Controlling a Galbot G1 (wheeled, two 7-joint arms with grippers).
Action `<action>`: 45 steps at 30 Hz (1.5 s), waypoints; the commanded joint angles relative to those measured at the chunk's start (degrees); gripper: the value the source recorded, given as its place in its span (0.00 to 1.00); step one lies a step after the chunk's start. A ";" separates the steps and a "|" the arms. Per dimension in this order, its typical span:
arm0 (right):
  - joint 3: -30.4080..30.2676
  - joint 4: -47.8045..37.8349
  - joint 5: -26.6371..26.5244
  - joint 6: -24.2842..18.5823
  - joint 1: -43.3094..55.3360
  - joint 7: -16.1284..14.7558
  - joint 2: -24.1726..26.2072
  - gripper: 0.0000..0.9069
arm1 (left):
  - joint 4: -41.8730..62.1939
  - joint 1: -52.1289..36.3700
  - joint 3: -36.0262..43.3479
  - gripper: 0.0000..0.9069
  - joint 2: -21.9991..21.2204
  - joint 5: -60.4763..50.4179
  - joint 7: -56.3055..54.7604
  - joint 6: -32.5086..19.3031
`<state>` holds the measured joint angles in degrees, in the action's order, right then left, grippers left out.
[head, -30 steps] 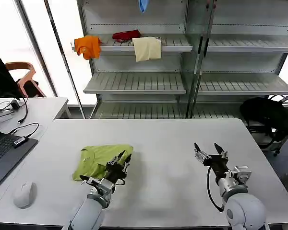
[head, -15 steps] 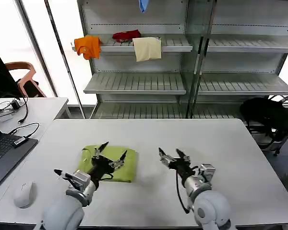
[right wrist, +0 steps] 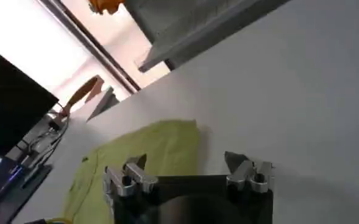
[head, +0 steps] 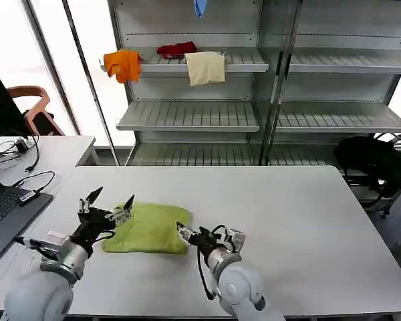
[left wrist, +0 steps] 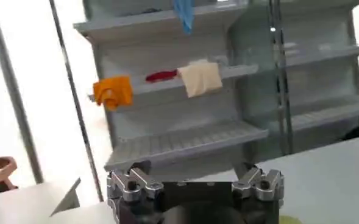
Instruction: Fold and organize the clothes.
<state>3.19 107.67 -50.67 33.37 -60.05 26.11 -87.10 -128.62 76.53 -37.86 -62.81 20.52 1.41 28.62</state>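
The clothes are one lime-green T-shirt, lying folded into a rough rectangle on the white table, left of centre. My left gripper hovers open at the shirt's left edge, fingertips raised and pointing toward the shelves; its wrist view shows the spread fingers against the shelving. My right gripper is low at the shirt's right edge, open, nothing between its fingers. In the right wrist view the T-shirt lies just ahead of the gripper, one finger over the cloth and the other over bare table.
Behind the table, metal shelves carry an orange cloth, a red cloth and a cream cloth; a blue cloth hangs above. A laptop and cables sit at left. A black bag stands at right.
The left gripper lifted off the shirt and moved left to its left edge. The right arm swept left across the table to the shirt's right edge.
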 commanded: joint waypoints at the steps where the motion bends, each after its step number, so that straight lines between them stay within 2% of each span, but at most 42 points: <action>1: -4.13 -6.47 -3.12 0.25 3.12 5.34 -3.17 0.00 | -1.28 3.28 -7.38 1.00 -0.92 2.78 0.20 -0.47; 7: -3.84 -6.36 -1.77 0.14 3.16 3.47 -4.04 0.00 | -1.17 3.90 -8.05 1.00 -1.13 2.97 0.41 -1.20; 20: 1.41 -2.66 -0.98 0.03 3.90 4.36 -1.59 0.00 | 0.23 5.01 -8.39 1.00 -2.14 2.77 0.89 -2.98; 26: 5.26 -0.04 -3.32 0.16 3.79 4.36 2.75 0.00 | 0.66 5.10 -8.13 1.00 -2.42 2.71 0.98 -3.35; 30: 7.71 3.20 -5.92 0.19 1.90 3.93 8.55 0.00 | 0.87 4.84 -7.40 1.00 -2.80 2.37 0.94 -3.35; 36: 11.33 7.16 -8.12 0.15 -2.25 0.58 15.31 0.00 | 0.65 5.03 -6.17 1.00 -3.58 1.27 0.88 -3.14; 39: 12.91 7.58 -8.12 0.13 -3.46 -1.27 16.75 0.00 | 0.39 5.02 -5.98 1.00 -3.69 1.35 0.76 -3.05; 40: 13.25 7.63 -8.07 0.13 -3.60 -1.58 16.95 0.08 | 0.30 5.02 -5.93 1.00 -3.78 1.42 0.73 -3.03; 41: 13.82 7.85 -7.32 0.14 -3.83 -2.86 17.07 1.00 | 0.25 5.02 -5.86 1.00 -3.85 1.47 0.73 -3.00; 45: 14.55 9.72 -3.87 0.09 -4.65 -8.35 17.45 1.00 | 0.13 5.11 -5.64 1.00 -4.06 1.73 0.73 -2.88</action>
<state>13.47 113.08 -56.58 33.57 -61.58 25.90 -75.18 -128.33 81.48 -43.76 -66.66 22.30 2.17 25.59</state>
